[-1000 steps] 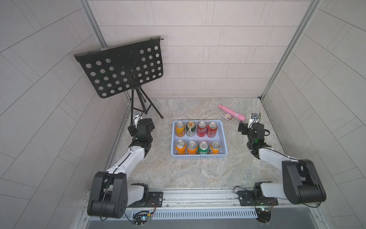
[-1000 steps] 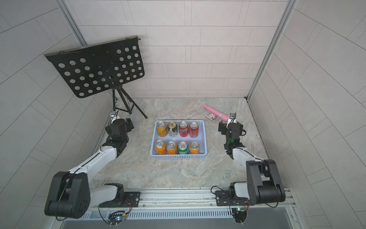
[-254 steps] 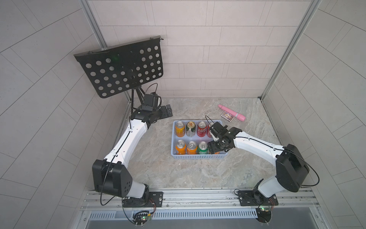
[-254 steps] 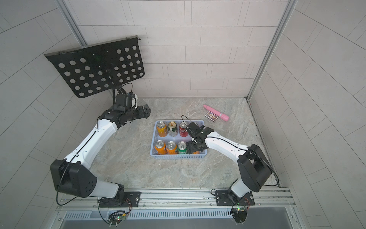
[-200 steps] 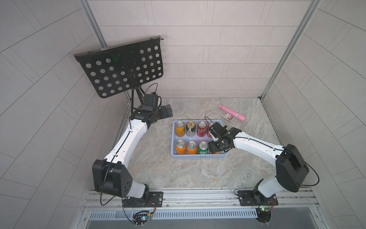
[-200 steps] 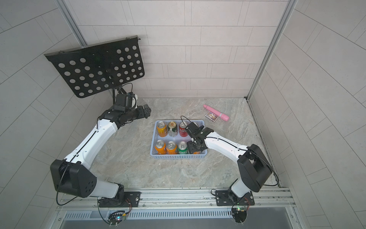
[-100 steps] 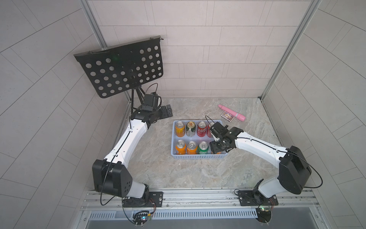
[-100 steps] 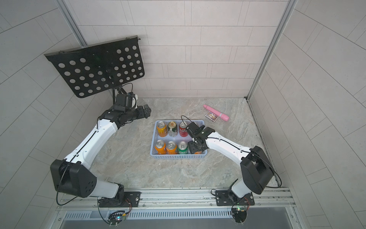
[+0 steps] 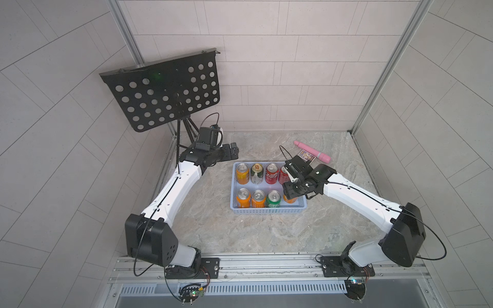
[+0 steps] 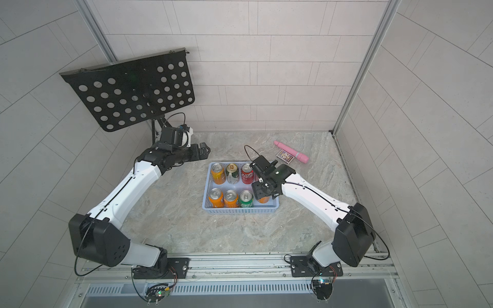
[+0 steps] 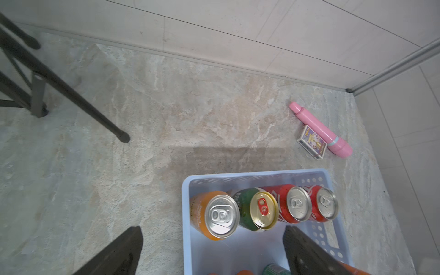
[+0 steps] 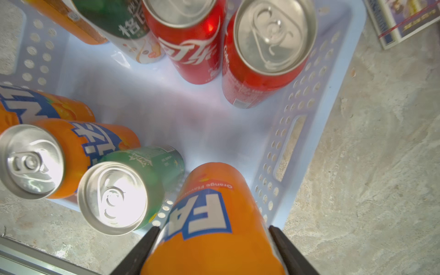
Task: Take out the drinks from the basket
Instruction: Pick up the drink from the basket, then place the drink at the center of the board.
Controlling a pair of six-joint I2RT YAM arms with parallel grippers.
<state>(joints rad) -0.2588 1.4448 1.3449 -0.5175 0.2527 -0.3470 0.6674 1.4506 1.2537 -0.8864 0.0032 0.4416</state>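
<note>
The light blue basket (image 9: 266,212) (image 10: 240,210) holds the drinks in two rows. The back row is an orange can (image 9: 242,174), a dark green-and-white can (image 9: 256,173) and two red cans (image 9: 271,173). In front stand two orange cans (image 9: 243,198) and a green can (image 9: 273,198). My right gripper (image 9: 290,190) (image 12: 213,229) is shut on the orange can (image 12: 209,214) in the front right corner, its fingers (image 12: 142,247) against both sides. My left gripper (image 9: 234,152) (image 11: 212,230) hangs open above the basket's back left corner, holding nothing.
A pink tube (image 9: 312,151) and a small patterned card box (image 9: 306,155) lie behind the basket on the right. A black perforated music stand (image 9: 165,90) rises at the back left, its tripod legs (image 11: 59,78) close to my left arm. Tiled walls enclose the marble floor.
Five seconds ago both arms were folded back at the sides. Over the last second my right gripper, shut on the orange can, rose slightly, lifting it. The left arm has barely moved.
</note>
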